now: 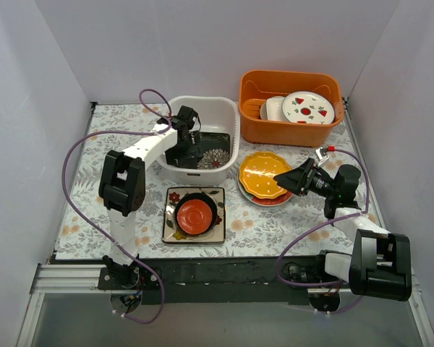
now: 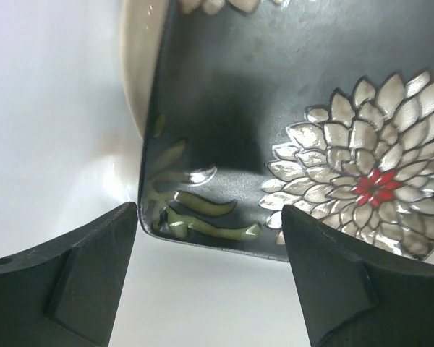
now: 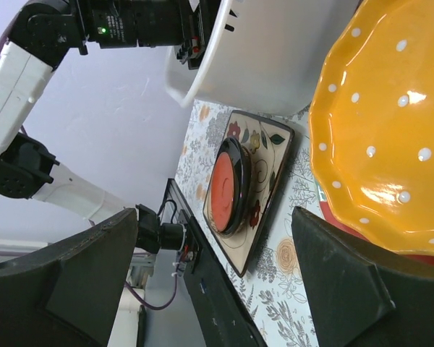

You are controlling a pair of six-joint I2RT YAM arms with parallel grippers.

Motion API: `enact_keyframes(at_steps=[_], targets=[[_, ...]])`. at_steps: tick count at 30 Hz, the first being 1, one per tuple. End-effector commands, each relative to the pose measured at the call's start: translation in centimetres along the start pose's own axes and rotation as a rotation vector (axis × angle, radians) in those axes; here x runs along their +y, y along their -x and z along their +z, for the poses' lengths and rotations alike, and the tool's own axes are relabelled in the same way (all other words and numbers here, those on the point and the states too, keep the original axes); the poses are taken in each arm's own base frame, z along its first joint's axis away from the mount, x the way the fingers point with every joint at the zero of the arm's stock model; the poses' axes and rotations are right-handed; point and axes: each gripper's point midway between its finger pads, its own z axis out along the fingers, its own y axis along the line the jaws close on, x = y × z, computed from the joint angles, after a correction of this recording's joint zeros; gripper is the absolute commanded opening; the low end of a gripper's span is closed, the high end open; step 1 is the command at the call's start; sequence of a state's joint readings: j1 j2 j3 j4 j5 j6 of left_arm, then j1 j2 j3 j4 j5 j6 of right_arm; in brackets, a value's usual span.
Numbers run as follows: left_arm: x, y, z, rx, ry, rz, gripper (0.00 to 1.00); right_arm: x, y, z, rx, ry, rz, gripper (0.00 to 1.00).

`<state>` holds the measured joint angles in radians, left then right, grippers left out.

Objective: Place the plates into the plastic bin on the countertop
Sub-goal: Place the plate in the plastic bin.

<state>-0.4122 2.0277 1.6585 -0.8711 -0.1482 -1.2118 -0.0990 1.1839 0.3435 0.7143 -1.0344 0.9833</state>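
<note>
The black square plate with white flowers [image 1: 215, 154] [image 2: 275, 108] lies inside the white plastic bin [image 1: 224, 116] [image 2: 50, 108]. My left gripper [image 1: 182, 150] [image 2: 210, 211] is down in the bin, open, its tips just short of the plate's near edge, holding nothing. The yellow round plate [image 1: 262, 173] [image 3: 383, 123] rests on a teal-and-red plate [image 1: 273, 201]. My right gripper [image 1: 281, 178] [image 3: 214, 213] hovers open at the yellow plate's right rim. On the white square flowered plate [image 1: 175, 224] [image 3: 267, 155] sit a dark round plate [image 1: 210, 203] and a small red one [image 1: 194, 215] [image 3: 224, 189].
An orange tub [image 1: 291, 129] at the back right holds a white round plate with red fruit marks [image 1: 308, 107] and white dishes. The countertop [image 1: 267, 228] has a black front edge [image 1: 224, 266]. Purple cables loop beside both arms.
</note>
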Motion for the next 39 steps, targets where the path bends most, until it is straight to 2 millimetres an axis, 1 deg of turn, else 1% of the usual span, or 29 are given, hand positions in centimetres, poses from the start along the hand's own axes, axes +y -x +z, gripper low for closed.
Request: enact_keyframes(at_steps=[1, 5, 6, 10, 16, 17, 21, 25, 27, 28, 29, 30, 31, 32, 35, 37, 39], targets=[[0.5, 1.2, -1.9, -0.047, 0.08, 0.04, 0.8, 0.1, 0.2, -0.2, -0.006, -0.004, -0.049, 0.94], [1.0, 1.1, -2.6, -0.068, 0.145, 0.053, 0.81, 0.0, 0.3, -0.2, -0.008, -0.011, -0.05, 0.94], [1.1, 1.3, -3.1, -0.079, 0.147, 0.051, 0.81, -0.1, 0.3, -0.1, -0.008, -0.012, -0.05, 0.94], [0.6, 1.7, -4.3, -0.113, 0.131, 0.052, 0.82, -0.1, 0.3, -0.1, -0.008, -0.014, -0.049, 0.94], [-0.1, 2.8, -6.1, -0.173, 0.097, 0.045, 0.83, -0.4, 0.7, -0.2, -0.019, -0.05, -0.067, 0.94], [-0.3, 3.0, -6.3, -0.18, 0.089, 0.042, 0.83, -0.2, 1.0, -0.2, -0.024, -0.055, -0.081, 0.94], [-1.0, 3.6, -7.1, -0.213, 0.057, 0.043, 0.84, -0.3, 1.3, -0.2, -0.028, -0.077, -0.095, 0.94], [-1.5, 4.1, -7.9, -0.239, 0.036, 0.044, 0.84, -0.7, 1.3, -0.3, -0.027, -0.101, -0.097, 0.94], [-1.7, 4.4, -8.5, -0.258, 0.025, 0.042, 0.84, -0.8, 1.6, -0.3, -0.035, -0.114, -0.107, 0.94], [-1.8, 4.4, -8.7, -0.263, 0.02, 0.047, 0.84, -0.9, 1.7, -0.3, -0.037, -0.123, -0.113, 0.94], [-1.9, 4.4, -8.9, -0.269, 0.014, 0.048, 0.84, -1.5, 1.7, -0.4, -0.034, -0.152, -0.113, 0.94], [-2.0, 4.5, -9.3, -0.28, 0.003, 0.046, 0.84, -1.3, 2.2, -0.3, -0.041, -0.161, -0.131, 0.94], [-2.1, 4.6, -9.6, -0.288, -0.007, 0.046, 0.84, -1.6, 2.3, -0.4, -0.04, -0.178, -0.135, 0.94], [-2.1, 4.6, -9.9, -0.295, -0.012, 0.046, 0.84, -2.4, 2.2, -0.6, -0.038, -0.221, -0.137, 0.94], [-2.6, 4.8, -11.0, -0.33, -0.043, 0.048, 0.84, -2.9, 3.1, -0.8, -0.05, -0.275, -0.177, 0.94], [-3.0, 5.0, -12.0, -0.356, -0.072, 0.054, 0.84, -3.0, 3.1, -0.9, -0.046, -0.294, -0.173, 0.94], [-3.6, 5.1, -12.7, -0.379, -0.099, 0.062, 0.84, -3.6, 3.1, -1.0, -0.044, -0.324, -0.17, 0.94]])
